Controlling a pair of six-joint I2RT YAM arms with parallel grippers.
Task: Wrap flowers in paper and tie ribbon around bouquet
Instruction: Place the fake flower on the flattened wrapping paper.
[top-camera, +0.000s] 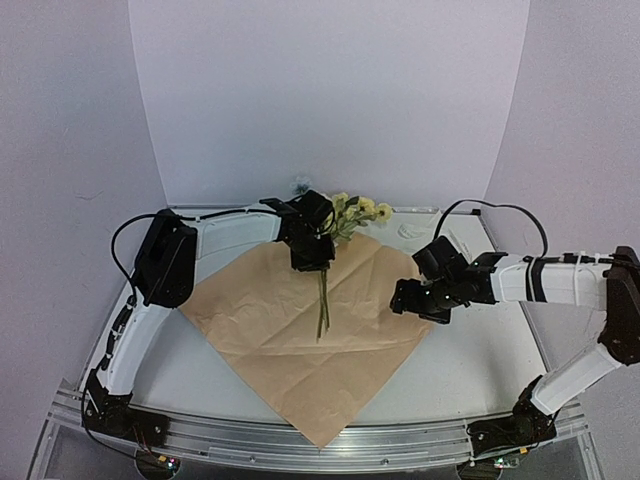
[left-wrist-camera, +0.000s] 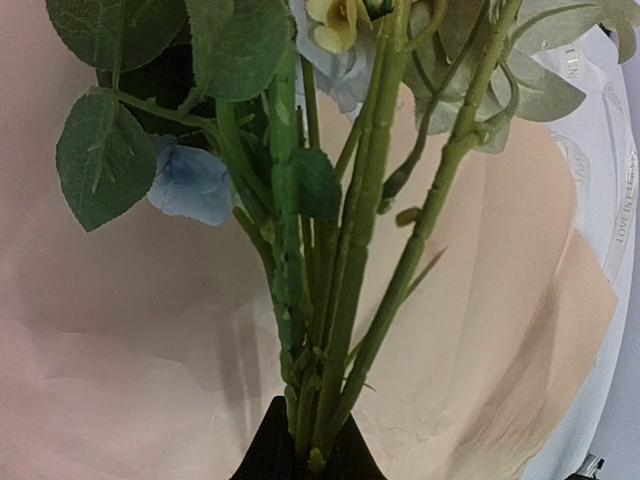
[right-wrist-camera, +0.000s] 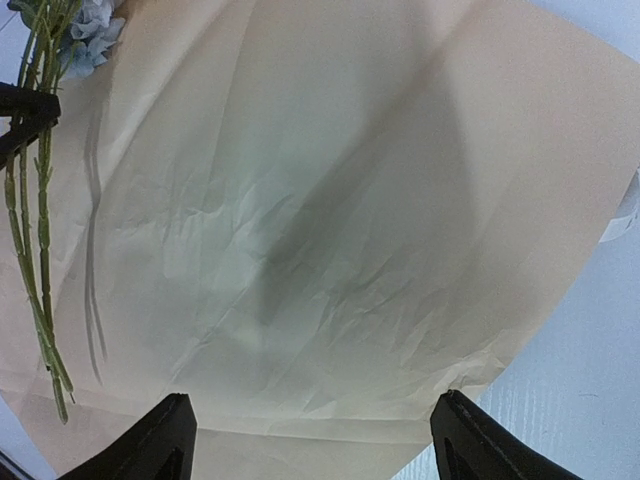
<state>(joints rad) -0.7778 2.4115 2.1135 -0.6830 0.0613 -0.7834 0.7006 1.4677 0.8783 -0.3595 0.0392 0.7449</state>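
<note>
The creased tan paper (top-camera: 300, 340) lies as a diamond on the white surface (top-camera: 480, 350). Over its far corner the left claw (top-camera: 312, 258) is clamped on the flowers (top-camera: 350, 213) by their green stems, which reach toward the paper's middle. The right claw (top-camera: 418, 305) is spread wide at the paper's right corner.

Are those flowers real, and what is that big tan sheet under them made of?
The flowers look artificial: the stems seem glossy moulded plastic with regular ridges, the leaves and petals matte fabric. The sheet looks like thin matte paper, tan, with sharp fold lines and fine crinkles.
</note>
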